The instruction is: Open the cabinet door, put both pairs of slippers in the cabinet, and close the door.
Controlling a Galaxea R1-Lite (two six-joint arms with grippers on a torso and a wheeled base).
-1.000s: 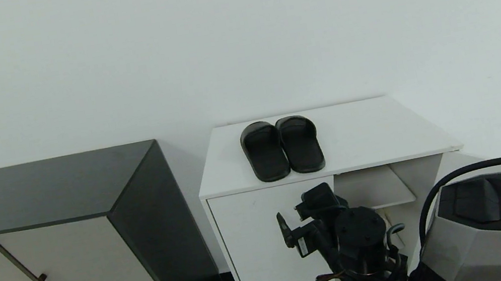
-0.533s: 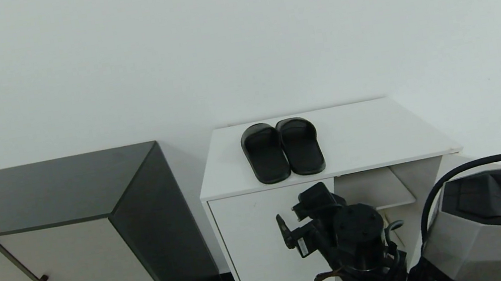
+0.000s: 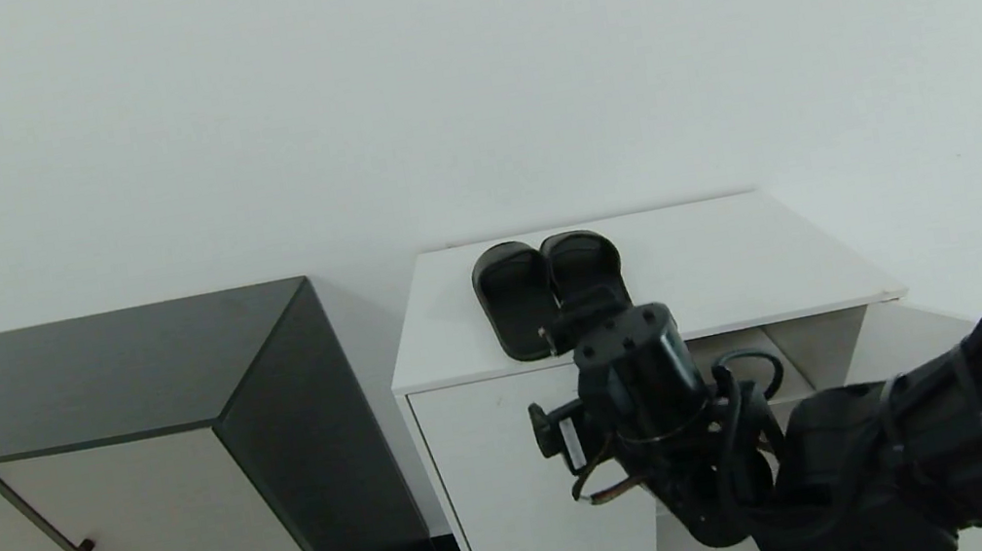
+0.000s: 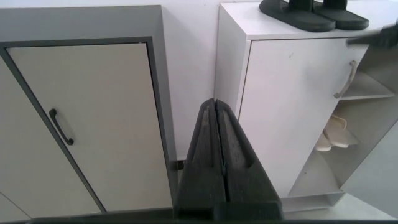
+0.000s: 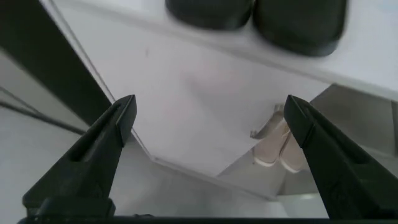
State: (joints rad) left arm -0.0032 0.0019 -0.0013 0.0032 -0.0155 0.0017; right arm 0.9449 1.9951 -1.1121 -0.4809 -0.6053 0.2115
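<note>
A pair of black slippers [image 3: 553, 290] lies side by side on top of the white cabinet [image 3: 726, 263]. My right gripper [image 5: 208, 118] hangs open in front of the cabinet's top edge, just below the black slippers [image 5: 298, 22], with nothing between its fingers. The cabinet's right half stands open, and a beige pair of slippers [image 4: 333, 134] rests on a lower shelf inside. The left door [image 4: 292, 112] is closed. My left gripper [image 4: 216, 124] is shut on nothing, low and well back from the cabinet.
A dark grey cabinet [image 3: 93, 373] with pale doors and black handles stands to the left of the white one, a narrow gap between them. A plain white wall runs behind both. The closed white door carries a curved handle [image 4: 345, 78].
My right arm has risen and come forward, from below the cabinet's top edge up to the front of the black slippers. The slippers have not moved.
</note>
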